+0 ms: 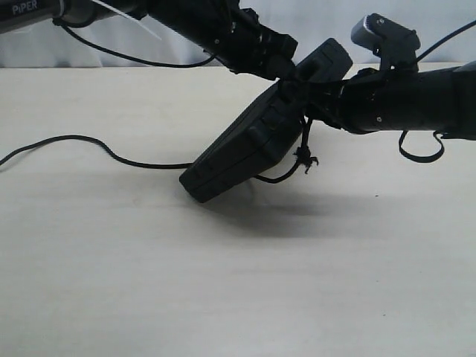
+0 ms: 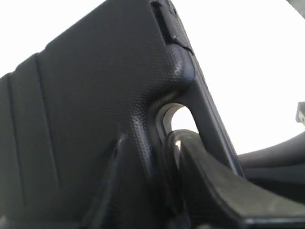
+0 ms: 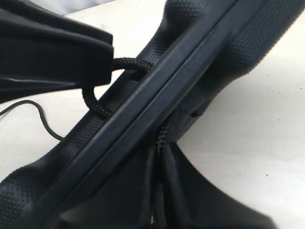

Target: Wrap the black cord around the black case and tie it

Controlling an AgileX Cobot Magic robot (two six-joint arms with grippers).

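The black case (image 1: 245,141) stands tilted, with its lower corner on the table and its handle end raised between both arms. The black cord (image 1: 89,140) trails over the table from the left to the case, and its knotted end (image 1: 306,158) dangles below the handle. My left gripper (image 1: 291,74) reaches in from above left. In its wrist view the case (image 2: 86,95) fills the picture, and the left gripper (image 2: 164,191) is part shut on the handle, with a finger through its slot. My right gripper (image 1: 309,104) comes from the right. Seen from its own wrist, the right gripper (image 3: 159,191) is shut on the cord (image 3: 162,138) beside the case rim (image 3: 157,90).
The pale table (image 1: 223,282) stretches out in front of the case. A white zip tie (image 1: 134,21) sticks out from the left arm. A loop of the right arm's cable (image 1: 420,152) hangs under it. A white backdrop closes the far side.
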